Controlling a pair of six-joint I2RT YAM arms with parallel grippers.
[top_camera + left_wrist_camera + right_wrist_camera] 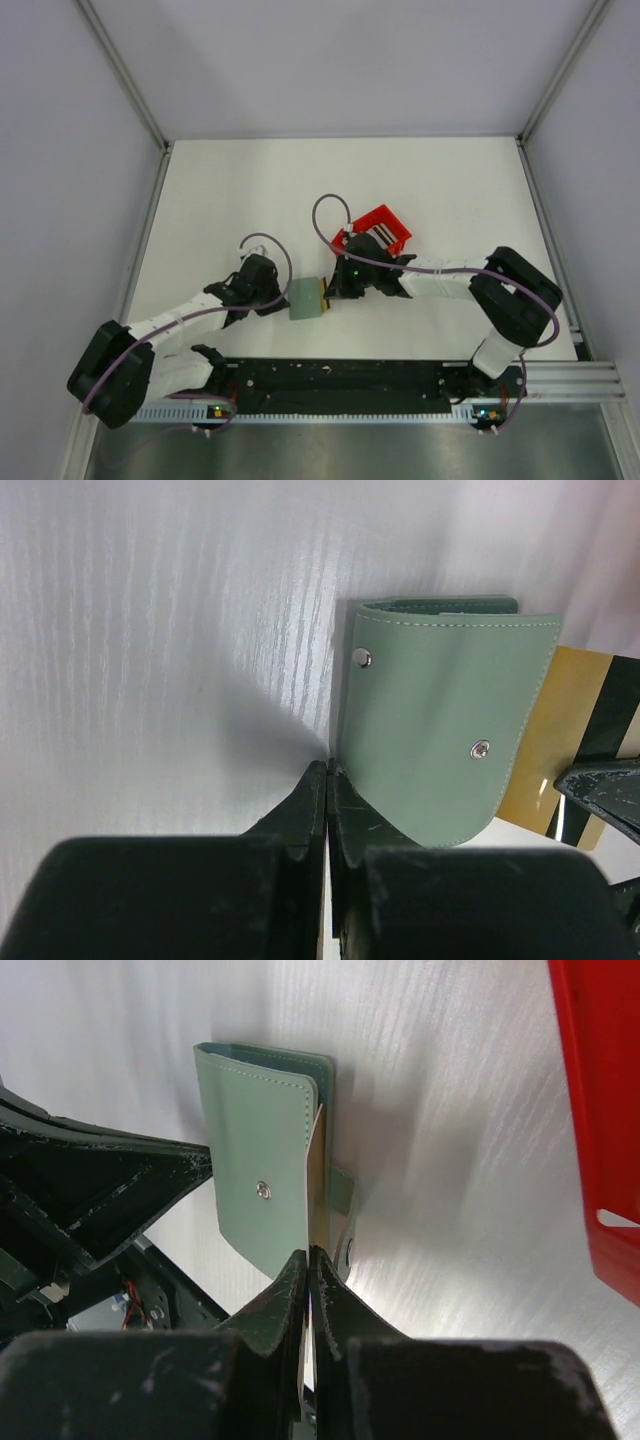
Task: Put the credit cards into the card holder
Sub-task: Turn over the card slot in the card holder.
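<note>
White table (pixel 230 200) is filling the overhead view, and the grey-green card holder (pixel 304 298) is lying folded near its centre. At the holder's 3 o'clock edge, the right gripper (pixel 308 1255) is pinching a gold credit card (pixel 565 720). At 9 o'clock, the left gripper (pixel 328 765) is resting pressed together, tips touching the holder. A red bin (pixel 380 215) is sitting at 2 o'clock.

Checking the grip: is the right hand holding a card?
Yes, the right hand pinches a tan card next to the card holder.
</note>
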